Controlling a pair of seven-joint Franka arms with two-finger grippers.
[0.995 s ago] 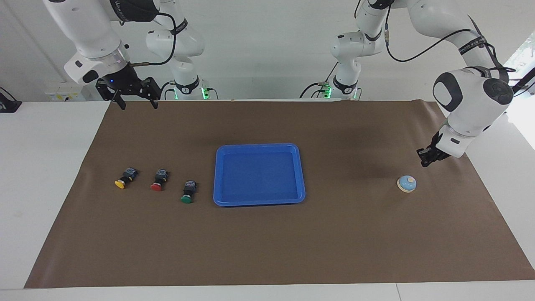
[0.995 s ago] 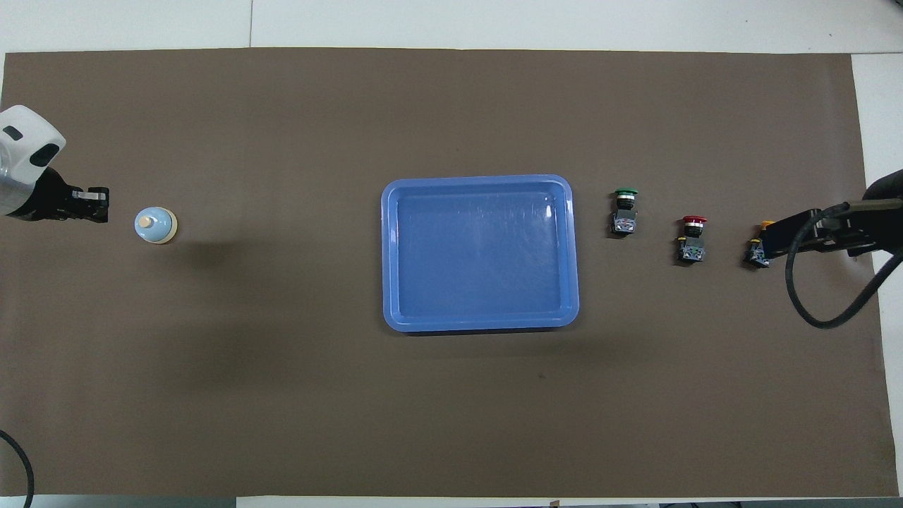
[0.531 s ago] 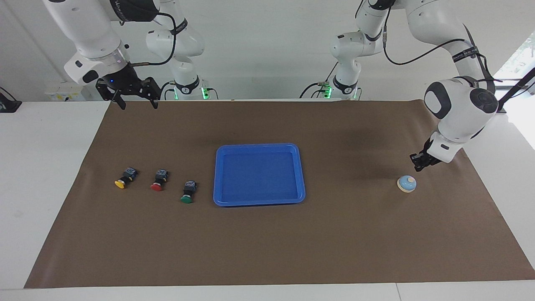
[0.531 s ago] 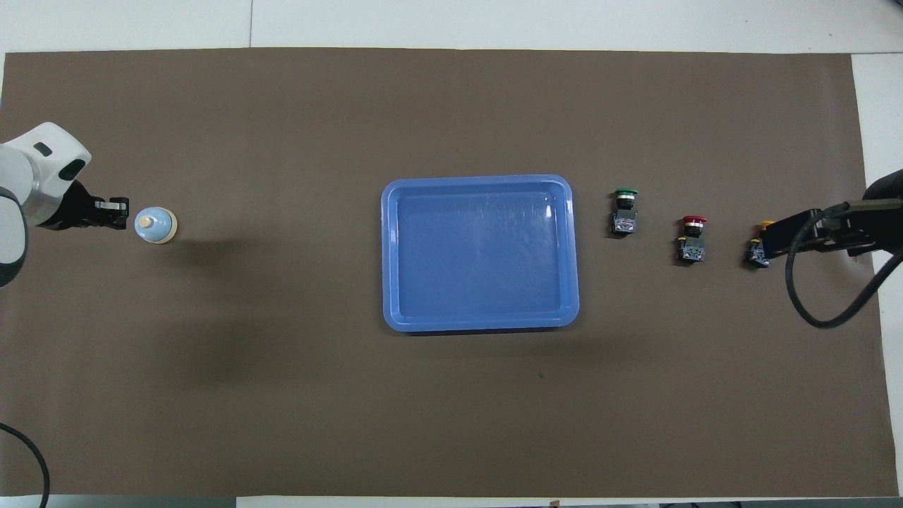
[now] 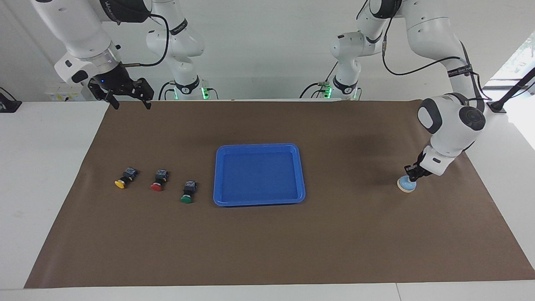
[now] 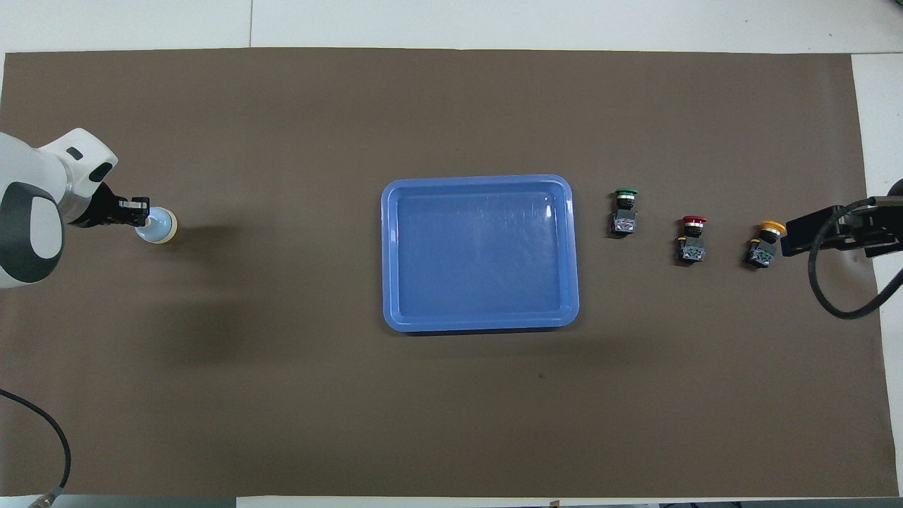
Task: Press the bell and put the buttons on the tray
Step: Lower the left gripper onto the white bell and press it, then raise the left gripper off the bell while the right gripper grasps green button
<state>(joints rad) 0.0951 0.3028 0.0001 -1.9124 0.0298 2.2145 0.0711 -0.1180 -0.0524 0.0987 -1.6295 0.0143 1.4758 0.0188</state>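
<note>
The light-blue bell (image 5: 406, 184) (image 6: 161, 226) sits on the brown mat toward the left arm's end of the table. My left gripper (image 5: 411, 172) (image 6: 141, 209) is shut, its fingertips down on top of the bell, hiding the knob. The blue tray (image 5: 259, 200) (image 6: 480, 323) lies mid-table with nothing in it. Three buttons lie in a row toward the right arm's end: green (image 5: 187, 192) (image 6: 624, 209) beside the tray, then red (image 5: 158, 180) (image 6: 692, 238), then yellow (image 5: 124, 177) (image 6: 764, 243). My right gripper (image 5: 126, 101) hangs open, raised over the mat's end by the yellow button.
A brown mat (image 5: 267, 242) covers most of the white table (image 5: 46, 167). The right arm's black cable (image 6: 839, 282) loops over the mat's end beside the yellow button.
My left gripper came almost straight down onto the bell's top. The right gripper drew back slightly, uncovering the yellow button in the overhead view.
</note>
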